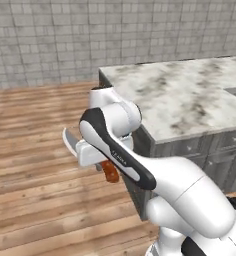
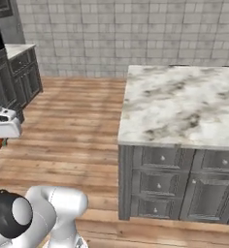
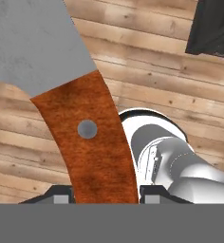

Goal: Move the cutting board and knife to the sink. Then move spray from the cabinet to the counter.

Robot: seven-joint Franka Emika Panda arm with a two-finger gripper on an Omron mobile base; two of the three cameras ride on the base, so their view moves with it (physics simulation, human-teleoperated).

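One knife (image 3: pixel 92 142) — reddish handle clamped in the tool (image 3: pixel 104 195) — over wood floor (image 1: pixel 30 150), apparently beside one marble counter (image 1: pixel 185 95).

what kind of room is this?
Looks like a kitchen: marble-look counter over grey panelled drawers, tiled wall, wood floor. The gripper holds a knife.

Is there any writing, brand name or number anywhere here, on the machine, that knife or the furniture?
Small white lettering on the arm's dark band: too small and blurred to read.
Knife: no writing; just a plain grey rivet in its handle.
Marble-look counter and the drawers under it: no text.
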